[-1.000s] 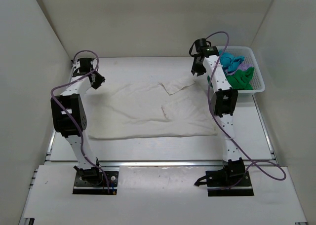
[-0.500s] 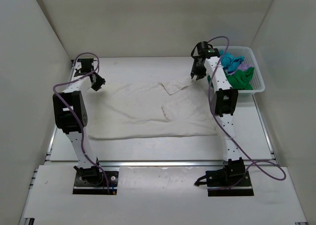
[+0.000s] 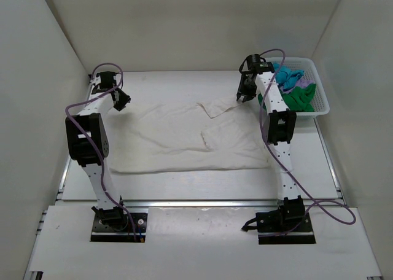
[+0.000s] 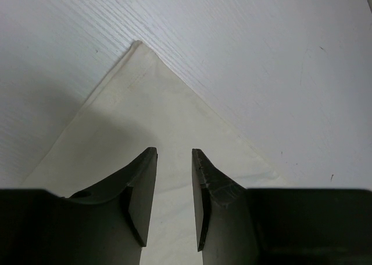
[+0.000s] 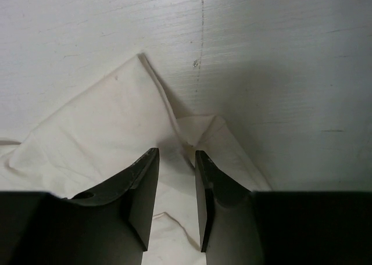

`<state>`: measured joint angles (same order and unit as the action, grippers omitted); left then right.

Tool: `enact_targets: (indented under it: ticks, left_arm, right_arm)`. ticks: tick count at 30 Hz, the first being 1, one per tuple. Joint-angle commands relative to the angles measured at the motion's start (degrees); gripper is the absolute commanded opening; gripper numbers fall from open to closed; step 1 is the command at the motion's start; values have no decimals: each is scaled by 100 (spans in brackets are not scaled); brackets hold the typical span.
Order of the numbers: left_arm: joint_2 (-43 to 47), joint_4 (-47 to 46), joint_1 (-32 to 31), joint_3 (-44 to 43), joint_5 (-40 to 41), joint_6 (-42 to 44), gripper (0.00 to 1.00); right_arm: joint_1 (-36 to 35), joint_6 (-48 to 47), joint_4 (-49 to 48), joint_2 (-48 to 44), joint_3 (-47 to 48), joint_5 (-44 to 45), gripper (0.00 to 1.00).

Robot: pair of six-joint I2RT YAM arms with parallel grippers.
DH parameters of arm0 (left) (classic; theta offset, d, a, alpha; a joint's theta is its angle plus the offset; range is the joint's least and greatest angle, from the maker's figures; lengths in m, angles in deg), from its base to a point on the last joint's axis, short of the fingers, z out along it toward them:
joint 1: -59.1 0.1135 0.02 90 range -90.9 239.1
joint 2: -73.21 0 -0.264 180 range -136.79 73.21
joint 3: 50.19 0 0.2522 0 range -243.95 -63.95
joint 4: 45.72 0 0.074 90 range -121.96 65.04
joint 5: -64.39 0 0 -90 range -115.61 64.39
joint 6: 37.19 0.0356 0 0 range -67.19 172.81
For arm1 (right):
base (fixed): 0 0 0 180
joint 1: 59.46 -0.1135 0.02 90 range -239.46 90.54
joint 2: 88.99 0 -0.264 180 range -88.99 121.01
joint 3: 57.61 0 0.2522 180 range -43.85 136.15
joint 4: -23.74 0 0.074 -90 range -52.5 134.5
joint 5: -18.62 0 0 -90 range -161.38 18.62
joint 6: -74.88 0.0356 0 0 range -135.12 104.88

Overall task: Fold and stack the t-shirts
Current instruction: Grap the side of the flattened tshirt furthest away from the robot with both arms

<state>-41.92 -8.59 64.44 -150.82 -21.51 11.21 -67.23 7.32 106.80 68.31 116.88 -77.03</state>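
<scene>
A large cream-white t-shirt (image 3: 184, 139) lies spread on the table. My left gripper (image 3: 123, 101) hovers over its far left corner (image 4: 136, 73), open, with cloth showing between the fingers (image 4: 142, 189). My right gripper (image 3: 244, 96) hovers over the shirt's folded far right corner (image 5: 197, 131), open, its fingers (image 5: 206, 195) either side of a crease. Neither grips anything. The turquoise (image 3: 284, 77), lilac (image 3: 299, 78) and green (image 3: 299, 97) t-shirts lie bunched in the white basket (image 3: 322, 102).
The basket stands at the far right against the right wall (image 3: 362, 77). White walls enclose the table on three sides. A flap of the cream shirt (image 3: 215, 108) is folded over near its far middle.
Both grippers have come down and inward toward the shirt's far corners. The shirt itself has not visibly moved.
</scene>
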Motion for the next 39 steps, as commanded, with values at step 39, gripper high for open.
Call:
enact_targets:
  ticks: [39]
  left_arm:
    - [-685, 1186, -6, -1040, 705, -858, 56]
  right_arm:
    - [-480, -152, 558, -1517, 99, -534, 0]
